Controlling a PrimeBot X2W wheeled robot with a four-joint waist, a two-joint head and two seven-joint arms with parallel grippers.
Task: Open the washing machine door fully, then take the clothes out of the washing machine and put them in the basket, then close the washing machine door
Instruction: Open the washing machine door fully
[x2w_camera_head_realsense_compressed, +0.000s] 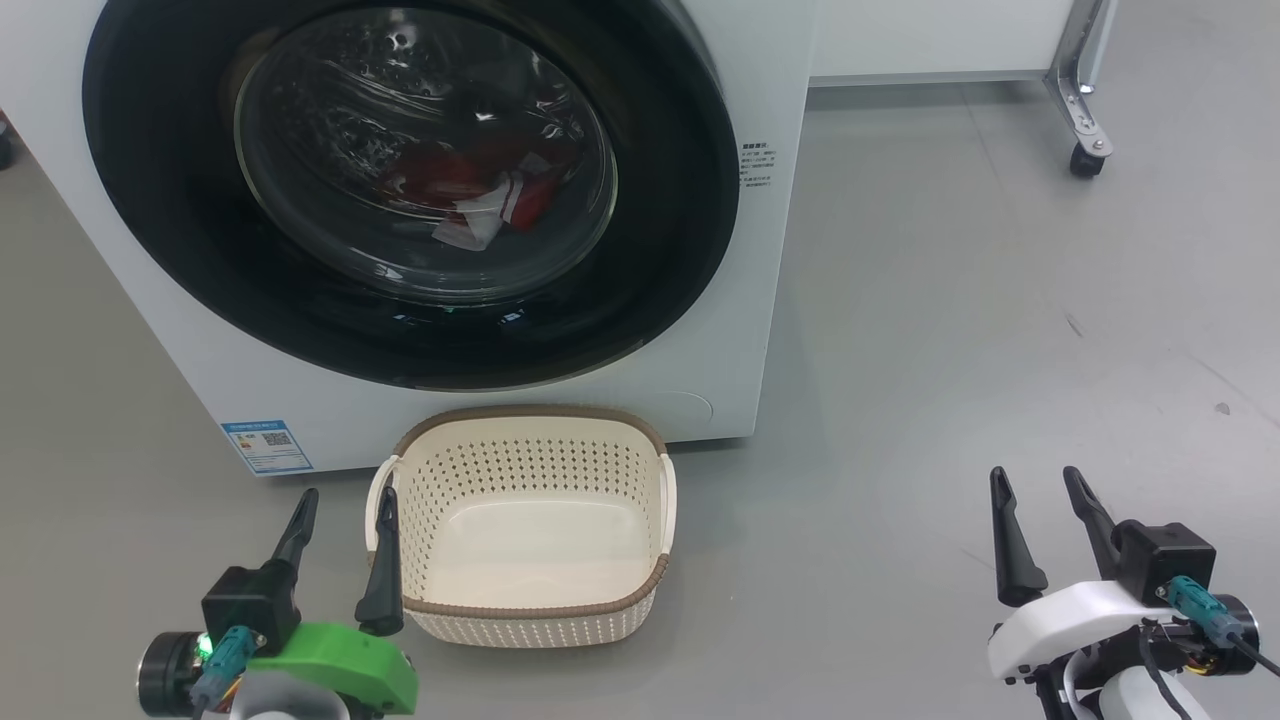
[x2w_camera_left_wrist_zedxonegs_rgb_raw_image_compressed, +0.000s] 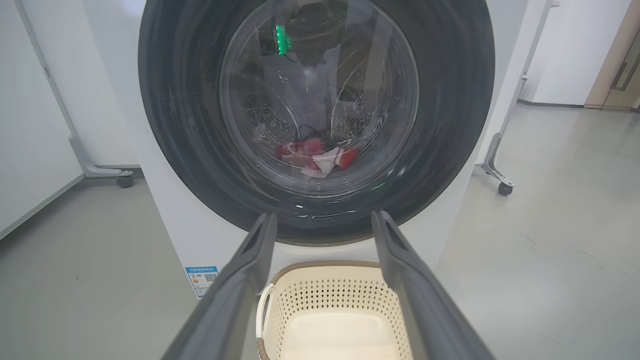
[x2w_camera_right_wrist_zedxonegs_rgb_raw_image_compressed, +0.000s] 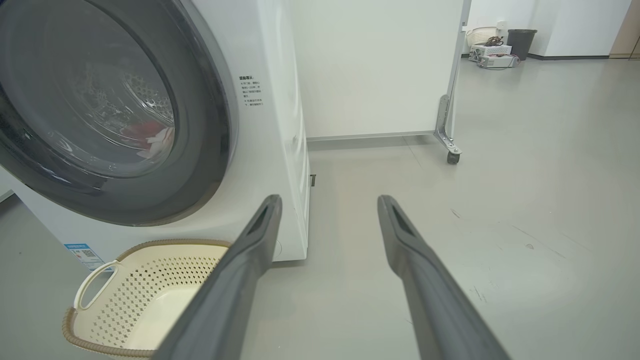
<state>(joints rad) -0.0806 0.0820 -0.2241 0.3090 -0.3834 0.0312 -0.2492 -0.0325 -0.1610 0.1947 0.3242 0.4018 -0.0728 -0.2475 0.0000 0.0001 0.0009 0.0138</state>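
Observation:
The white washing machine (x2w_camera_head_realsense_compressed: 770, 300) stands ahead with its black-rimmed washing machine door (x2w_camera_head_realsense_compressed: 160, 210) shut flat against the front. Through the glass I see the red and white clothes (x2w_camera_head_realsense_compressed: 470, 190) lying low in the drum, also in the left wrist view as clothes (x2w_camera_left_wrist_zedxonegs_rgb_raw_image_compressed: 315, 155). The cream basket (x2w_camera_head_realsense_compressed: 520, 610) sits on the floor right below the door, with nothing in it. My left gripper (x2w_camera_head_realsense_compressed: 345, 500) hangs open at the basket's left handle. My right gripper (x2w_camera_head_realsense_compressed: 1035, 480) is open over bare floor to the right, well off from the machine.
A white panel on a metal leg with a caster (x2w_camera_head_realsense_compressed: 1085, 160) stands behind the machine on the right. Grey floor (x2w_camera_head_realsense_compressed: 1000, 330) stretches wide to the right of the machine. A blue label (x2w_camera_head_realsense_compressed: 265, 445) marks the machine's lower left front. Bins stand far back (x2w_camera_right_wrist_zedxonegs_rgb_raw_image_compressed: 520, 42).

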